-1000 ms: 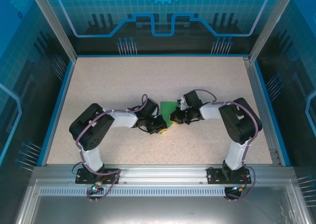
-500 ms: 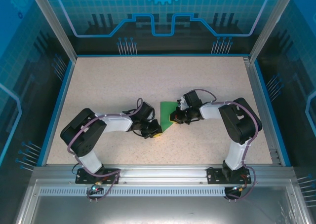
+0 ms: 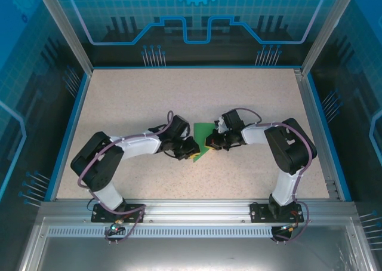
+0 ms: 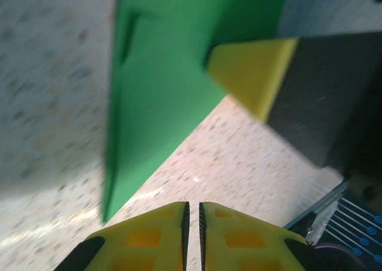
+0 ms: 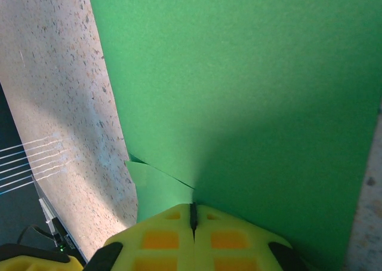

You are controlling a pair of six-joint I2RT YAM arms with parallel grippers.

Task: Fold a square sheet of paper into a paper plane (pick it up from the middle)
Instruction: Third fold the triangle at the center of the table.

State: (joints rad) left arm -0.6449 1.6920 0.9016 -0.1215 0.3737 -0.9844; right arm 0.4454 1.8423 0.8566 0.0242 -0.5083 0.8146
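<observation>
1. Left gripper point(image 3: 194, 154), jaws all but closed and empty, sits just beside the green paper's point(image 3: 202, 131) near point.
2. The partly folded paper lies mid-table point(image 3: 131, 104) between the grippers.
3. Right gripper point(image 3: 209, 144) is clenched on the paper's right edge.

The green paper point(image 4: 167, 74) is folded to a sharp tip that points down toward the left gripper point(image 4: 192, 223). Its two yellow fingers sit almost together, with a thin slit between them. The right gripper point(image 4: 253, 74) touches the paper's right edge. The speckled table point(image 4: 239, 163) lies underneath.
</observation>
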